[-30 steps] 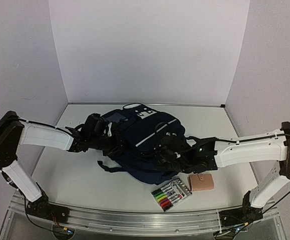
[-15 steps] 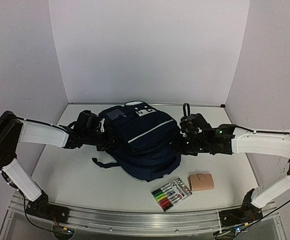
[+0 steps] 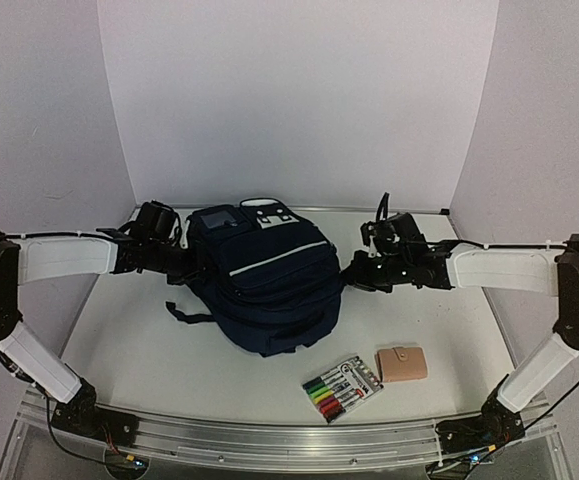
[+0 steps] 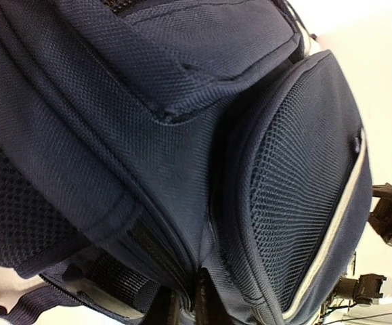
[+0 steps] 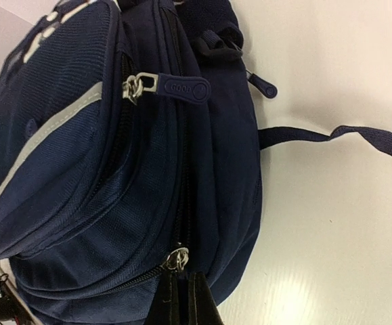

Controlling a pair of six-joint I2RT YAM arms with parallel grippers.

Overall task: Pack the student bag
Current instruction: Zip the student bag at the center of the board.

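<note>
The student bag (image 3: 269, 285), navy with a white stripe and grey patches on top, lies in the middle of the table. My left gripper (image 3: 183, 264) is at its left side, shut on a fold of the bag's fabric along a seam (image 4: 186, 300). My right gripper (image 3: 349, 272) is at its right side, shut on a dark zipper pull just below a metal slider (image 5: 177, 259), with the fingers closed together (image 5: 182, 290). A second zipper pull (image 5: 182, 88) hangs free higher up. The bag fills most of the left wrist view and the left part of the right one.
A pack of coloured markers (image 3: 342, 388) and a tan wallet (image 3: 402, 364) lie on the table in front of the bag, to the right. A loose dark strap (image 5: 338, 135) trails from the bag. White walls close the back and sides.
Both arms have swung outward and toward the back wall. The bag has slid back and slightly left with them. My right gripper moved from the bag's front to its right side.
</note>
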